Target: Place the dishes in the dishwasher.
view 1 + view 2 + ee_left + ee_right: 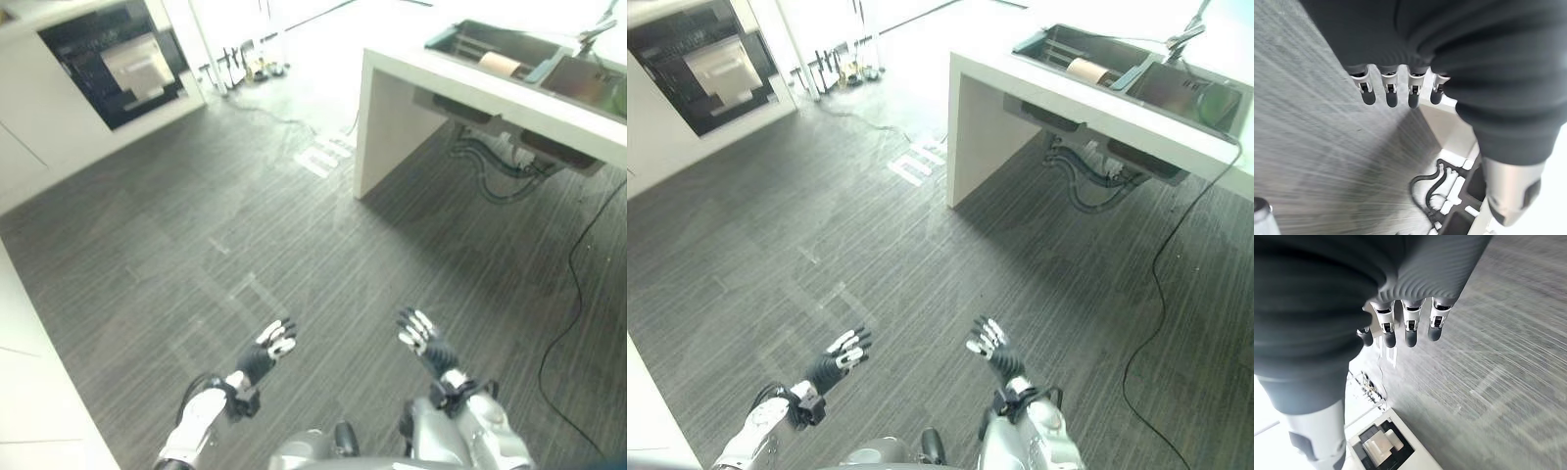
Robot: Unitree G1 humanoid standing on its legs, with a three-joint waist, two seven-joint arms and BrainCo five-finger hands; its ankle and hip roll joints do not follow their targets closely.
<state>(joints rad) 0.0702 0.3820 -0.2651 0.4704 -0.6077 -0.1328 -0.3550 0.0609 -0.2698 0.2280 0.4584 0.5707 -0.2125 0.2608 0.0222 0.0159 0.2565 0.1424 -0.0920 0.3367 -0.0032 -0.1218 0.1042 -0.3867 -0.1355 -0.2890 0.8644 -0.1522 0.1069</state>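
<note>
Dark grey striped floor across most of the frame. White counter at upper right, carrying a two-basin sink; tan oblong object lying in the left basin, something green in the right basin, too blurred to name. Faucet at the sink's far edge. White cabinets at upper left with the closed dishwasher, dark in front, a pale panel in its middle. Both hands low in the frame above bare floor, well apart from sink and dishwasher: left hand lower centre-left, right hand lower centre-right. Fingers straight and spread on both, holding nothing.
</note>
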